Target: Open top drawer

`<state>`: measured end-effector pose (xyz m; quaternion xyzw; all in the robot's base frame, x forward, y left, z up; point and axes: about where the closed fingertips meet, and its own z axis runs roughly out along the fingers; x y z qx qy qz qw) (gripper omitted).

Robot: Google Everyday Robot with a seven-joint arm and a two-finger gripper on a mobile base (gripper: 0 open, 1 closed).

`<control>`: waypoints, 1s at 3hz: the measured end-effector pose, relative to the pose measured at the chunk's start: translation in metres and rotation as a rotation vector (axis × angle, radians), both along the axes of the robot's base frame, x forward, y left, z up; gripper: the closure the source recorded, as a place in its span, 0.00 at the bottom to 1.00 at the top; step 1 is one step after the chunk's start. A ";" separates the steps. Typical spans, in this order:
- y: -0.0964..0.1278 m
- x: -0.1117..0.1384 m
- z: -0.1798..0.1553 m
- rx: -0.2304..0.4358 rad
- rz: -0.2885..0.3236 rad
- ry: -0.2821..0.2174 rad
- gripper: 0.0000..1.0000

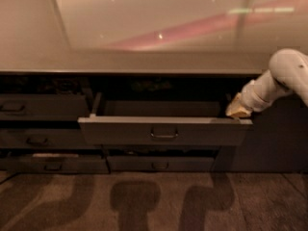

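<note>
Yellowish at its tip, the gripper (237,108) sits at the far right end of the wide, dark grey top drawer (163,131), just behind the upper edge of the drawer front and close against it. Whether it is open, closed or gripping anything cannot be told. A thick white arm (281,81) reaches down to it from the right edge of the scene.

The top drawer stands pulled out toward the near side, its flat grey front well forward of the cabinet face, with a small rectangular loop handle (164,134) at its centre. Its inside lies in shadow.

Narrower dark drawer fronts (41,108) stay flush on the left, and lower ones sit beneath. A smooth beige counter (144,61) runs above. Dark shadows (134,198) fall on the brown floor (269,201) in front.
</note>
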<state>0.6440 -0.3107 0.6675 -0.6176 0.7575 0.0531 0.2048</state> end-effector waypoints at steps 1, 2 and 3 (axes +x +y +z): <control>0.002 0.001 0.002 0.000 0.000 0.000 0.11; 0.003 0.003 0.004 -0.002 -0.006 -0.005 0.00; 0.002 -0.010 -0.001 -0.013 -0.016 -0.019 0.00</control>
